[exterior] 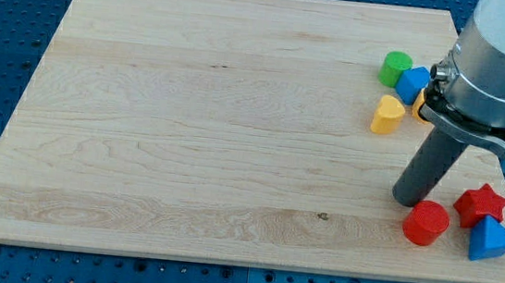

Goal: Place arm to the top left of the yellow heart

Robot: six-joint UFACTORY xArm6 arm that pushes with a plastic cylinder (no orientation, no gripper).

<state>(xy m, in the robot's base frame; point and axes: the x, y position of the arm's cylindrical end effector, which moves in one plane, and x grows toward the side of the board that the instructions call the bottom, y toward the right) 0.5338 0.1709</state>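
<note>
Yellow heart point(387, 115) sits near the board's right edge, just below the green block point(394, 68); small, stiff, probably light — no hold needed; my tip point(407, 199), a bare rod gripping nothing, rests below-right, beside the red cylinder point(426, 222).

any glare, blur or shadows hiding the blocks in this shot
Camera view: even, soft light, no glare on the board; blocks sharp, with only faint shadows. The arm's body at the view's top right covers part of a block behind the blue block. My tip sits below the yellow heart, just above-left of the red cylinder.
</note>
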